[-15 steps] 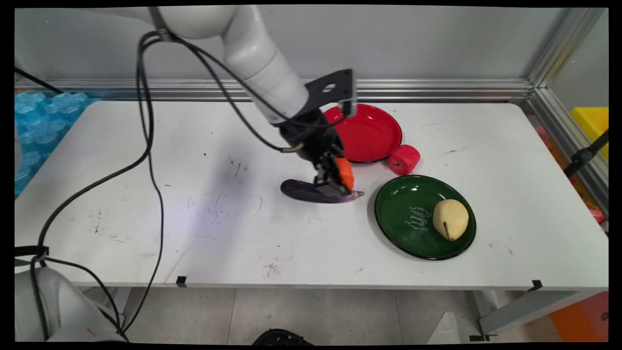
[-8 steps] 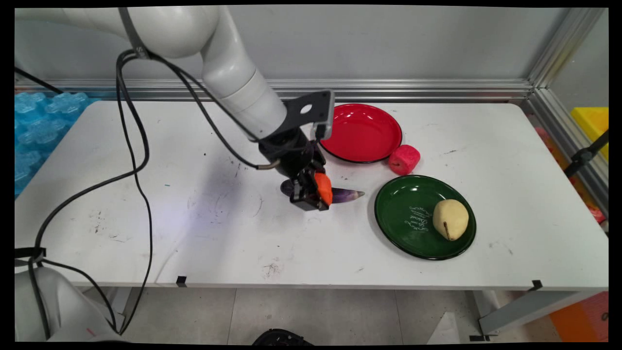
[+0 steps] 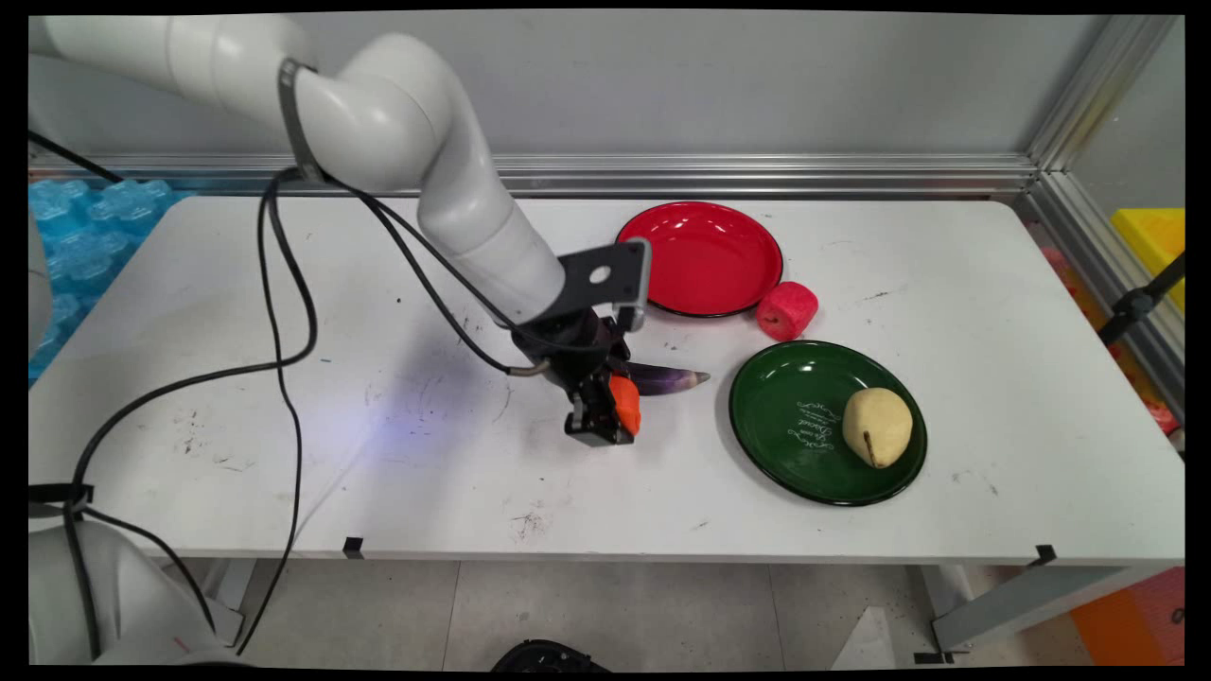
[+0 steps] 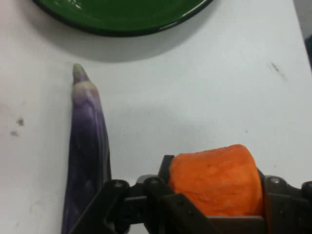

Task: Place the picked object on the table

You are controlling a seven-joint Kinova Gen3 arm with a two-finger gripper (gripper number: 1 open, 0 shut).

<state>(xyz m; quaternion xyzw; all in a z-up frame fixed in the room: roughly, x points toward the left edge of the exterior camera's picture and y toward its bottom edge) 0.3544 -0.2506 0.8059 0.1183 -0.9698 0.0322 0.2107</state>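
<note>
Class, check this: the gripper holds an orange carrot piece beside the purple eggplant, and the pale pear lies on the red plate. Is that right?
Not quite. The pear lies on the green plate, as the main view shows; the red plate holds nothing. The gripper does hold the carrot piece beside the eggplant.

**Even, bright light with soft shadows**

Diffuse overhead light falls on the white table (image 3: pixel 851 530), and the arm casts a faint grey shadow across it at left of centre. The red plate (image 3: pixel 705 255) and green plate (image 3: pixel 804 445) carry small glossy highlights. In the hand view the eggplant (image 4: pixel 87 146) is sharp (the near linkage at the bottom looks softer).
</note>
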